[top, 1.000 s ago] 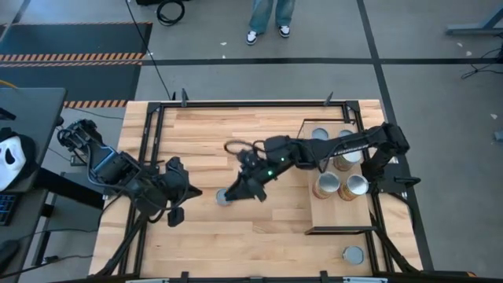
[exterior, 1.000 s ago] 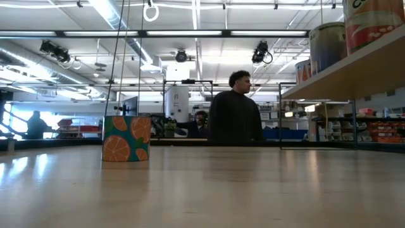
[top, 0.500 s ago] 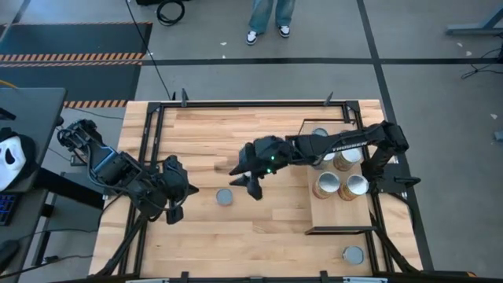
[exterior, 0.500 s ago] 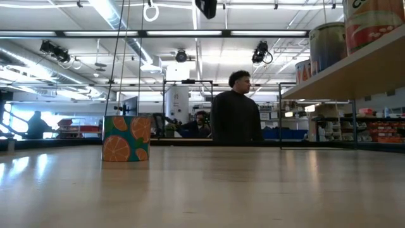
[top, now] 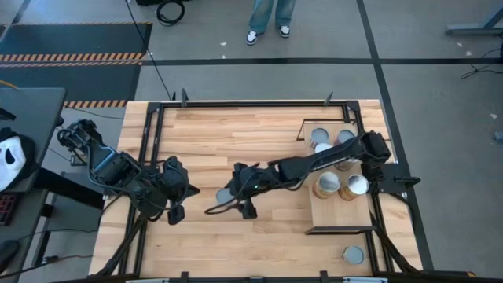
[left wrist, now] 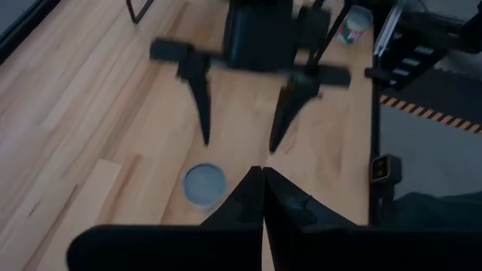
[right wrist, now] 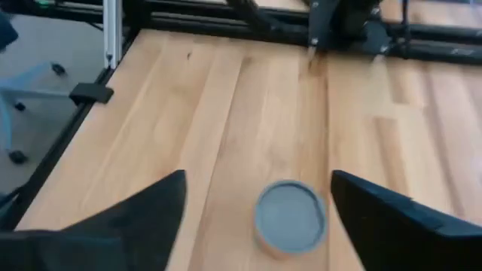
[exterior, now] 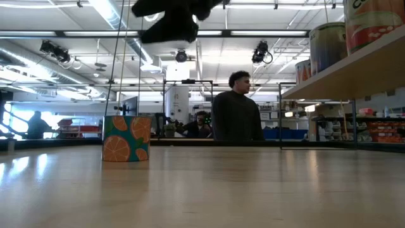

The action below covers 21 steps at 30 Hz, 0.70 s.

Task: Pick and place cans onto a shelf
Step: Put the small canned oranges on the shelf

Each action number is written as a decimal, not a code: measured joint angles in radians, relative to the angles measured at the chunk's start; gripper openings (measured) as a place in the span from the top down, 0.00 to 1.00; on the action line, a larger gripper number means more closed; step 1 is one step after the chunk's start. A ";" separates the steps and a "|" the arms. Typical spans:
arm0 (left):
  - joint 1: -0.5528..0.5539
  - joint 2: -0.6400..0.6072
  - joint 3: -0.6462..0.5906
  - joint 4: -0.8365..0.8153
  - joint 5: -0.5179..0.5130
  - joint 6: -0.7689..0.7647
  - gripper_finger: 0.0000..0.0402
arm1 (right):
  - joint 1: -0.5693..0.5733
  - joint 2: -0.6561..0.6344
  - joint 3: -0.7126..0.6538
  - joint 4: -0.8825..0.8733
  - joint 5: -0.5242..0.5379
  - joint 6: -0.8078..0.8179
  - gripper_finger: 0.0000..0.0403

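Approach — right hand [right wrist: 252, 207], fingers wide, above lone can [right wrist: 290, 217] on worktop [right wrist: 226, 113]: centre it, lower straight, then close.

A large open robotics lab or industrial workshop. Beyond the plank tabletop [exterior: 202, 190], the low view shows a high ceiling with long strip lights [exterior: 158, 33], exposed ducts [exterior: 123, 28] and ceiling-hung cameras [exterior: 261, 53], with people [exterior: 235, 107] among equipment racks. From above, grey concrete floor [top: 440, 118] carries hazard-striped tape [top: 75, 56].
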 joint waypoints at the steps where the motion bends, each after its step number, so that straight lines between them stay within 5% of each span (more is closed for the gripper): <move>1: 0.000 0.000 0.000 0.006 0.000 -0.004 0.98 | 0.000 0.014 0.000 0.016 0.001 0.012 0.13; 5: 0.000 0.000 0.000 0.015 -0.004 -0.029 0.98 | 0.000 0.050 0.000 0.052 0.005 0.043 0.02; 21: 0.000 0.000 0.000 0.014 -0.043 -0.080 0.98 | -0.034 0.142 0.000 0.105 0.016 0.032 0.01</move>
